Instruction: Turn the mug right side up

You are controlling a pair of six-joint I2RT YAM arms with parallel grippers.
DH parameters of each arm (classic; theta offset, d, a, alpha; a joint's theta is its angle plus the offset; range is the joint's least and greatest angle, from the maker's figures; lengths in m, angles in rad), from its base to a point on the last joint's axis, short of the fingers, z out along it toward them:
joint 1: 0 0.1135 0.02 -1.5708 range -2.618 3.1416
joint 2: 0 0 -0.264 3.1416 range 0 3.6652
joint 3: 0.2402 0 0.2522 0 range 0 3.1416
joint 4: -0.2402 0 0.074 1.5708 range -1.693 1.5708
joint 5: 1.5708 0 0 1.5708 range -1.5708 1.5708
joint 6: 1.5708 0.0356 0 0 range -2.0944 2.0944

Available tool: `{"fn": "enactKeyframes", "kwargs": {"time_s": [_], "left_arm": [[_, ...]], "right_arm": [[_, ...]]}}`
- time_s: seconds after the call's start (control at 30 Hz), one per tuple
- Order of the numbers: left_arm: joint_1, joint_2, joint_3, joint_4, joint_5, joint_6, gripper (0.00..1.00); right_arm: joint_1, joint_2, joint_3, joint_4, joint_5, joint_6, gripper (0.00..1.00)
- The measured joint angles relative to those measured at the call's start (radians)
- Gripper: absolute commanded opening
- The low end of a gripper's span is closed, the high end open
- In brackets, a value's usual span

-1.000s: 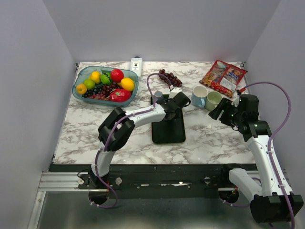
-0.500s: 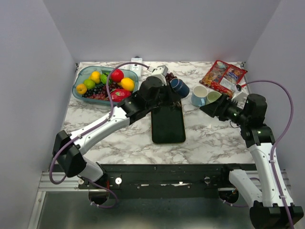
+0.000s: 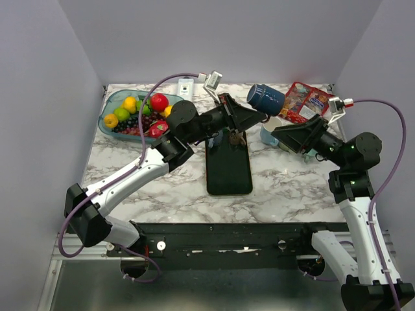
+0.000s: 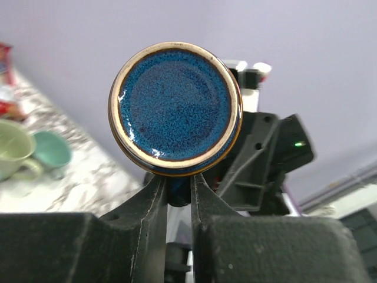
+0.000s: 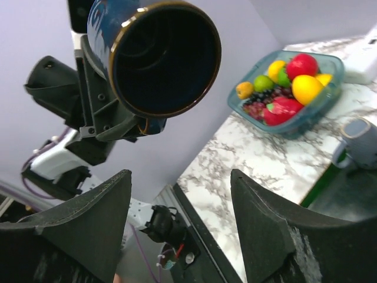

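The dark blue mug [image 3: 264, 98] hangs in the air above the back of the table, lying on its side. My left gripper [image 3: 251, 117] is shut on its handle from below. In the left wrist view I see the mug's glazed base [image 4: 175, 108] above my left gripper [image 4: 177, 184]. The mug's open mouth [image 5: 156, 56] faces my right gripper [image 5: 181, 177], which is open and empty. In the top view the right gripper [image 3: 280, 135] is raised just right of and below the mug, not touching it.
A blue bowl [image 3: 109, 107] of fruit stands at the back left. A black tray [image 3: 228, 170] lies mid-table. A light blue cup [image 3: 266, 135] sits under the right gripper, with a green cup [image 4: 12, 150] beside it. A snack bag [image 3: 305, 100] lies back right.
My left arm has lifted the blue mug off the table, up and to the right, turning it on its side. My right gripper has risen and swung left toward the mug.
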Motion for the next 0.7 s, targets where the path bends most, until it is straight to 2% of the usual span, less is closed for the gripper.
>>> {"fn": "enactKeyframes", "kwargs": {"time_s": [0.2,0.33,0.5,0.7], "left_arm": [[-0.003,0.000,-0.007,0.191,0.056,-0.087,0.00],[-0.009,0.006,-0.009,0.271,0.078,-0.113,0.00],[-0.026,0.016,-0.008,0.283,0.089,-0.109,0.00],[-0.037,0.023,-0.009,0.279,0.089,-0.083,0.00]], "right_arm": [[0.014,0.006,0.004,0.174,-0.005,0.127,0.63],[0.029,0.021,0.018,0.272,-0.004,0.201,0.62],[0.052,0.041,0.051,0.338,-0.001,0.253,0.62],[0.076,0.050,0.063,0.369,0.017,0.281,0.49]]}}
